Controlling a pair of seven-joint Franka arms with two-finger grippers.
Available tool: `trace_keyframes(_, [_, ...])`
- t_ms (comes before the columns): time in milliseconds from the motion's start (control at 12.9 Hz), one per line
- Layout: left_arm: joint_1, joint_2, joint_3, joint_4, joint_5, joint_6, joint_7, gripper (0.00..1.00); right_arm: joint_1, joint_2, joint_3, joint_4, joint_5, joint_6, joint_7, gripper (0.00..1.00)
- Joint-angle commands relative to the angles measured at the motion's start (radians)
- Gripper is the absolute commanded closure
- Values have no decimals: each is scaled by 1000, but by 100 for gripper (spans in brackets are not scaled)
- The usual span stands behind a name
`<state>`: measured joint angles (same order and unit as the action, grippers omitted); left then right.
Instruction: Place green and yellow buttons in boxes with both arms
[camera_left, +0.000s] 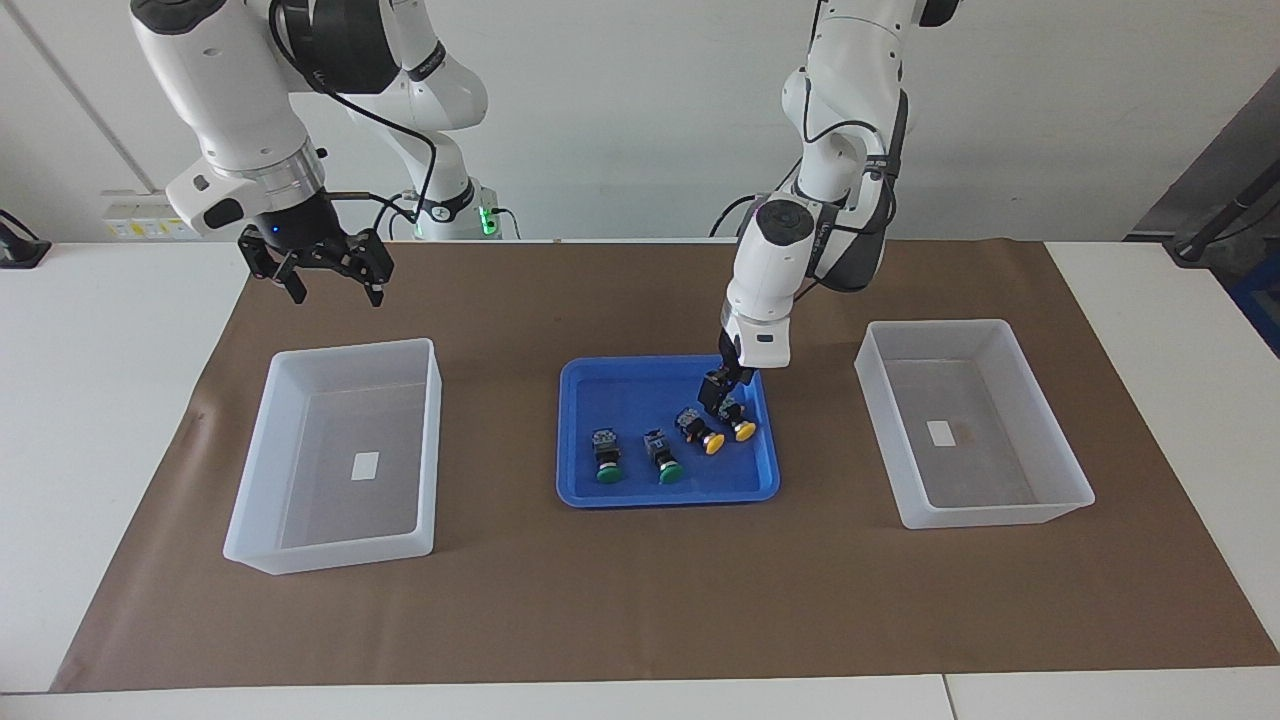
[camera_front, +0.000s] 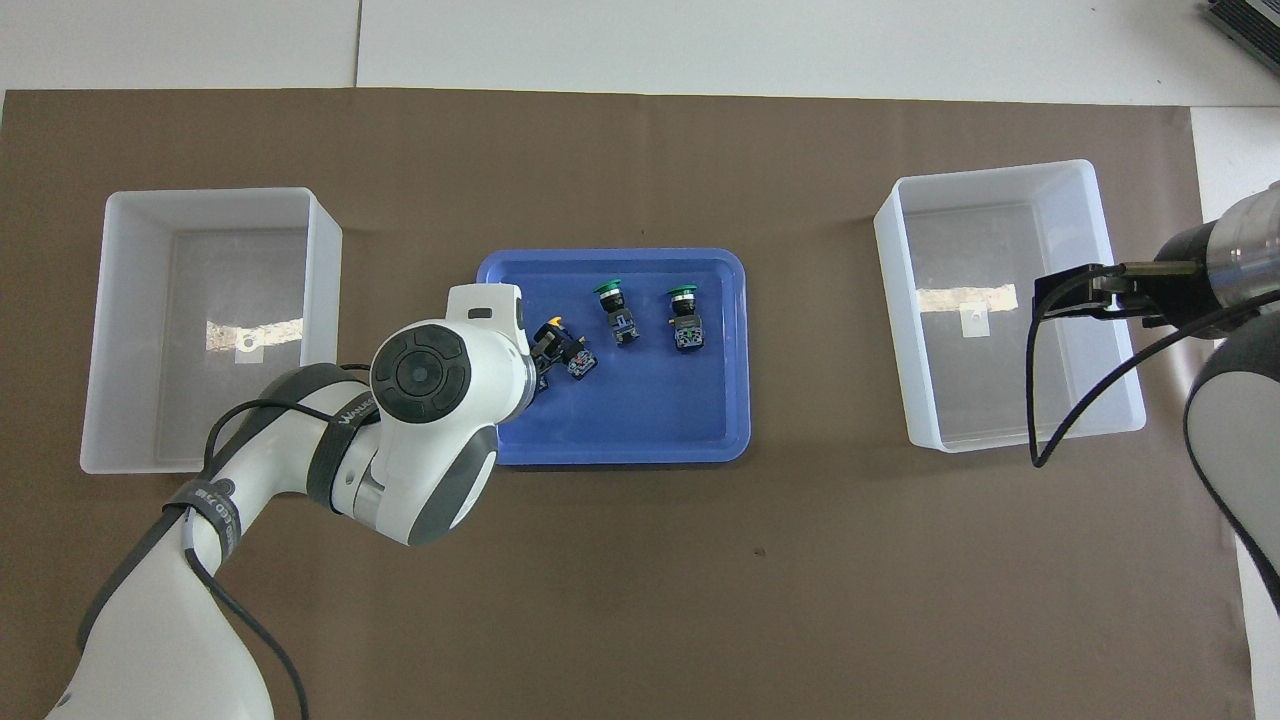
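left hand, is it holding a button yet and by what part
Cannot be told: the left hand is down at the body end of a yellow button in the blue tray, which has not left the floor.

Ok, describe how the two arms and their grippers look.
Both arms are glossy white jointed shells with dark grey joint caps and loose black cables. The left arm ends in a black left gripper; the right arm has a silver wrist ring above its black right gripper.
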<state>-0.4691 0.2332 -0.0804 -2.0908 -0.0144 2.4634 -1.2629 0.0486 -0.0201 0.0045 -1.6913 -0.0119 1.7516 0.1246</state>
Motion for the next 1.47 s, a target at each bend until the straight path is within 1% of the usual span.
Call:
trace_keyframes(0, [-22,12,17,-14,8,35,-21,14,23,12,8,-25,4,65,7,0])
trace_keyframes(154, [-22,34,19,-14,13,68,-21,17,60,49,8,-25,-10,129,65,0])
trace_keyframes(232, [-22,38,19,-14,13,69,-21,21,77,74,8,-25,-13,170,96,0])
trace_keyframes(309, [-22,44,19,-14,28,69,-21,30,97,103,8,-25,-13,210,131,0])
trace_keyframes(386, [-22,44,19,-14,39,68,-21,50,120,129,8,-25,-14,247,162,0])
trace_keyframes(463, [-22,44,19,-14,39,68,-20,73,140,152,8,-24,-16,281,193,0])
trace_keyframes(541, [-22,46,19,-12,40,65,-18,80,163,178,8,-21,-17,313,220,0])
trace_keyframes(618, [-22,46,19,-9,40,60,-18,79,183,199,8,-21,-17,342,239,0])
trace_keyframes(695, [-22,45,19,-2,47,51,-16,74,200,224,8,-21,-17,370,251,0])
trace_keyframes(772, [-20,44,19,1,48,42,-15,72,224,239,8,-22,-16,388,268,0])
trace_keyframes(927, [-16,44,19,0,48,43,-12,72,276,267,8,-24,-17,419,325,0])
trace_keyframes(1004, [-13,44,19,0,48,45,-10,73,283,278,8,-25,-17,439,332,0])
trace_keyframes(1081, [-14,44,19,0,48,37,-10,93,287,284,8,-27,-17,451,332,0])
trace_keyframes(1159, [-14,43,19,2,57,25,2,100,295,296,8,-27,-17,469,332,0])
trace_keyframes(1236, [-11,29,19,14,79,-7,13,100,312,307,8,-31,-17,483,336,0])
trace_keyframes(1390, [12,-38,19,43,80,-130,61,100,338,318,8,-44,-17,488,342,0])
